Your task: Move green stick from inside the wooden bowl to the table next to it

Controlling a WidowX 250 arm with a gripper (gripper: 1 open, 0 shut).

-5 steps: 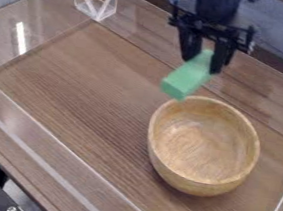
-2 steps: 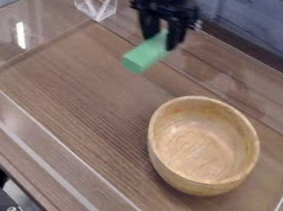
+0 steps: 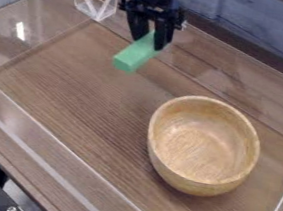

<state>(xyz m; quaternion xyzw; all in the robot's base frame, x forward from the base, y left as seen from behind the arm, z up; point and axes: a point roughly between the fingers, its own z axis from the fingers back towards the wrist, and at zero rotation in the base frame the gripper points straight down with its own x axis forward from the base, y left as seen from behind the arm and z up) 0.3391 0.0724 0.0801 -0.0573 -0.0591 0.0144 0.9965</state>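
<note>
We see the wooden bowl (image 3: 202, 147) at lower right, with the table (image 3: 76, 107) to its left. The green stick (image 3: 134, 56) is at upper centre, below the gripper (image 3: 149, 40), clamped by its upper end between the fingers, its long axis slanting down to the lower left. We cannot make out the fingertips, dark and blurred, nor how high the stick hangs.

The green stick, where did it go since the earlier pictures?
The green stick moved away from the wooden bowl, toward the left side of the picture, still held in the jaws. Nothing was let go. The bowl stayed put.
</note>
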